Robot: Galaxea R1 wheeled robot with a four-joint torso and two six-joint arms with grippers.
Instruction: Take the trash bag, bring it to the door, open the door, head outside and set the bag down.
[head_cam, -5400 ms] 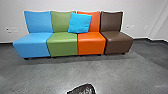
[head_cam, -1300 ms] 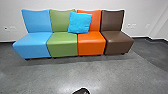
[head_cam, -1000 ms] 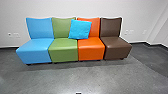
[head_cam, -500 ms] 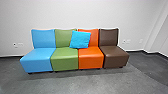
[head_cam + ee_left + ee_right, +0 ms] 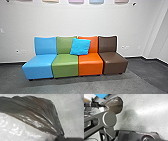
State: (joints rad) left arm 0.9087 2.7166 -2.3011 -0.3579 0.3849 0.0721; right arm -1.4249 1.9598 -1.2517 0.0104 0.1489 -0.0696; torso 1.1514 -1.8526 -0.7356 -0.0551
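- Head view, left to right: a wall outlet plate [image 5: 23,51], then a blue chair [image 5: 38,67], a green chair [image 5: 65,67], an orange chair [image 5: 90,65] and a brown chair [image 5: 114,63], side by side along the white wall [image 5: 57,22], with another plate [image 5: 127,47] beyond.
- A turquoise cushion [image 5: 80,46] leans, tilted, across the backs of the green and orange chairs.
- Pale coloured panels [image 5: 76,1] run along the top of the wall, cut off by the view's edge; grey floor [image 5: 87,86] lies in front of the chairs.
- Both wrist views give the task's thing, the trash bag [image 5: 115,105]: dark, thin, glossy plastic, pleated where it gathers.
- The left gripper [image 5: 101,105] is clenched on the bag's bunched neck; the bag fans out wide from that grip, above the floor or against it, I cannot tell which.
- The left wrist view brings the pleats close, running to one tight point, beside a shiny pale patch I cannot identify.
- The right gripper: I cannot tell its state.
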